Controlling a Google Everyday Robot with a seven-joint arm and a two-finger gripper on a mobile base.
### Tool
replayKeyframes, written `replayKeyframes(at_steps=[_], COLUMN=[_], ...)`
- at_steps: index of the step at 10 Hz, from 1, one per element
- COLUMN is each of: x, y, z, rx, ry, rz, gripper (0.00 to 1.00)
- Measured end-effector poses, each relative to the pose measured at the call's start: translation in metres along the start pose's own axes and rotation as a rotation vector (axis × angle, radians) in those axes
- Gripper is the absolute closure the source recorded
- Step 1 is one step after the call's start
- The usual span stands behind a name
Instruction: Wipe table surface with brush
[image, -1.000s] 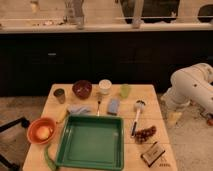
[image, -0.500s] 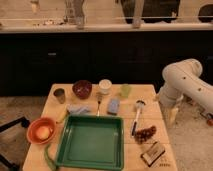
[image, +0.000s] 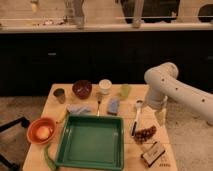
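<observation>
Table surface (image: 131, 157) | arm elbow-up, end effector (image: 161, 115) hangs near brush (image: 136, 119) (grip state unclear)

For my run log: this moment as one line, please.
gripper: at table right edge, beside brush | brush: on table, not held | wipe: not begun

The arm (image: 184, 93) is a thick off-white tube with a smooth, rounded casing (fattest at the bulbous elbow). It narrows to a slimmer, cream-coloured gripper (image: 161, 118), which hangs at the right edge of the table surface (image: 128, 106).
</observation>
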Motion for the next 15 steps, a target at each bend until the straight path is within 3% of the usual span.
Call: replayKeyframes(at_steps=[4,10,12,13,15], x=[-0.007,-0.008,-0.008,-0.01,-0.016], y=[-0.004,-0.006,-0.005,-0.008,-0.028], z=[0.021,0.023,0.023,0.025,0.031], rx=[-0.068,-0.072,-0.063,-0.033,0.016], ry=[-0.035,-0.036,-0.044,-0.064,-0.1], rz=[-0.137,-0.144,-0.149,-0.186,-0.323], gripper=[0.2,0.2,0.2,0.2,0.2])
